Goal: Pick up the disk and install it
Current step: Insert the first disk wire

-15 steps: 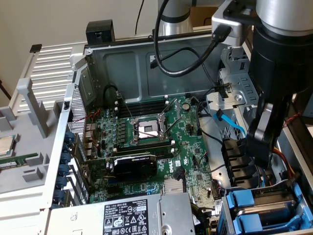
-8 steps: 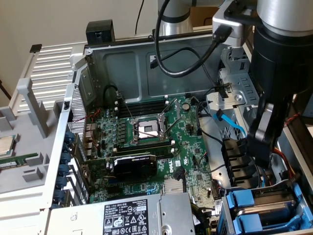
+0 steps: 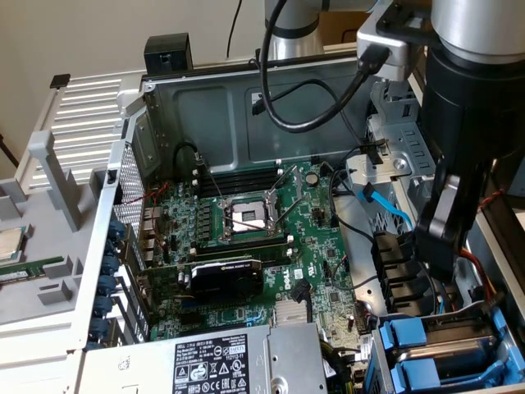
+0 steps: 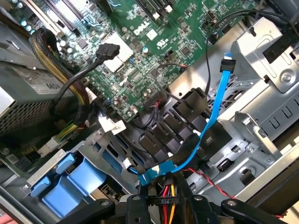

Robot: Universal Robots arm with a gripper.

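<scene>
A black robot arm (image 3: 467, 123) reaches deep into an open grey metal computer case (image 3: 246, 107). Its end effector (image 3: 435, 250) sits low at 4 o'clock in the exterior view, just above a row of black plastic cable clips (image 3: 400, 271) and largely lost against them. In the wrist view the end effector (image 4: 161, 184) stands partly spread and pinches nothing. A red-and-yellow wire bundle (image 4: 171, 193) shows through the gap, and the fingertips are hard to separate from the dark plastic behind. The disk (image 3: 406, 332), a metal hard drive in a bright blue plastic carrier frame, appears to sit in the drive cage at 5 o'clock, apart from the end effector. It looks to be the upper of two blue fronts there, just beside the other blue plastic carrier (image 3: 418, 375). Only a strip of grey metal shows behind the blue and the label is hidden, so which front holds the drive cannot be told for certain; the cage itself is cut off by the frame's edge. A bright blue flat data cable (image 3: 385, 212) trails between the cage area and the green motherboard (image 3: 271, 238). At 9 o'clock, a small square silver processor chip (image 3: 6, 244) lies half cropped on the pale grey surface (image 3: 49, 316).
</scene>
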